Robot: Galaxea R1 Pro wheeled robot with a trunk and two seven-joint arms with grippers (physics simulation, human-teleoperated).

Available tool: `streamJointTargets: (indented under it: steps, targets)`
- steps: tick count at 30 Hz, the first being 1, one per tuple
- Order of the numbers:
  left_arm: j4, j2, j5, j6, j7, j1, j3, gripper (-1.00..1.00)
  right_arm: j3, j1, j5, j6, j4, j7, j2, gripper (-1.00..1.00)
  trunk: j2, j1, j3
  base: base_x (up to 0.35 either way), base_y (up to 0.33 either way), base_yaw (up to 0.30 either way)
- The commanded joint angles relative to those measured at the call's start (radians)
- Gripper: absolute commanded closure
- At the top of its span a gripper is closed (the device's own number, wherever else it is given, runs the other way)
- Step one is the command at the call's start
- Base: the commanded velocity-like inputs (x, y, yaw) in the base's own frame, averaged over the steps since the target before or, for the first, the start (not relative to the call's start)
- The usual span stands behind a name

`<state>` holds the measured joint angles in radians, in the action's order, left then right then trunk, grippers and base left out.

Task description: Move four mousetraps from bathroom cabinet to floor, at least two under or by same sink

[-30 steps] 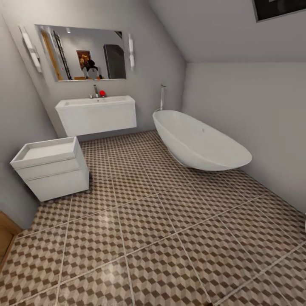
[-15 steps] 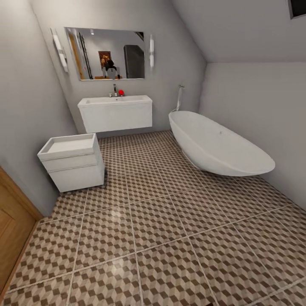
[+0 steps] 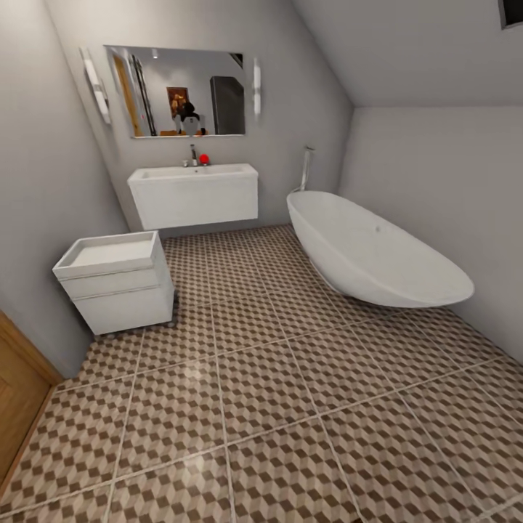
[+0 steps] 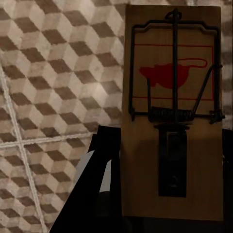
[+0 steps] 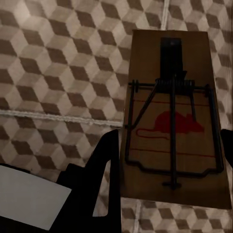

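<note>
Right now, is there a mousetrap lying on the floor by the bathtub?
No, the tiled floor beside the bathtub is bare.

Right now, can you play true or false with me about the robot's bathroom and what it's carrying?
1. Each gripper holds a mousetrap: the left mousetrap and the right mousetrap. True.
2. The bathtub is bright blue. False, it is white.
3. A mirror hangs above the sink. True.
4. The bathroom floor is plain grey. False, it has brown-and-beige cube tiles.
5. The traps show a red mouse picture. True.
</note>
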<state>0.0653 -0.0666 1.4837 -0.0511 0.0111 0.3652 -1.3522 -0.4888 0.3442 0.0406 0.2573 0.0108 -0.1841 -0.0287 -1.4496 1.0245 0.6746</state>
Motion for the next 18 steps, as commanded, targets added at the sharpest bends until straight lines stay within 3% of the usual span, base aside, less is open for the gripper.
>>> streamJointTargets:
  steps: [1, 5, 18]
  targets:
    - [0.002, -0.001, 0.007, -0.003, 0.004, 0.000, -0.008, 1.00, -0.007, 0.000, 0.006, 0.004, 0.001, 0.000, 0.000, 1.00, 0.000, 0.000, 0.001, 0.311, -0.116, 0.000]
    - [0.002, -0.001, 0.007, -0.003, 0.004, 0.000, -0.010, 1.00, -0.007, -0.001, 0.005, 0.004, 0.001, 0.000, 0.000, 1.00, 0.000, 0.000, 0.003, 0.314, -0.100, 0.105]
    - [0.002, -0.001, 0.007, -0.003, 0.004, 0.000, -0.009, 1.00, -0.007, -0.004, 0.004, 0.005, 0.001, 0.001, 0.000, 1.00, 0.000, 0.000, 0.014, 0.300, -0.091, 0.229]
